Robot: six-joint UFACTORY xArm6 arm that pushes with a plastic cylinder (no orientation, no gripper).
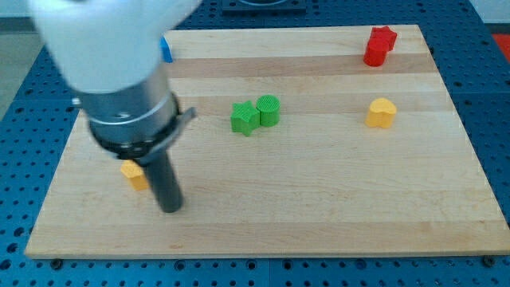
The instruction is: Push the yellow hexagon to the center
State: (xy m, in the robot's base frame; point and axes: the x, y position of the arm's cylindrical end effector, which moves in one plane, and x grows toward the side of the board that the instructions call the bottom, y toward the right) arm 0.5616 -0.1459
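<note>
No fingers here, only my tip (170, 207), holding nothing; it sits just right of the small yellow hexagon block (135, 174), low at the view's left of the wooden counter (319, 207); pushing from this side risks driving it off-centre.

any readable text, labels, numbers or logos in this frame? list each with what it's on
None: no text, label, number or logo shows on the wooden board, the blocks, the arm or the perforated blue table. My tip sits just to the view's right of the partly hidden yellow block, also unmarked.
</note>
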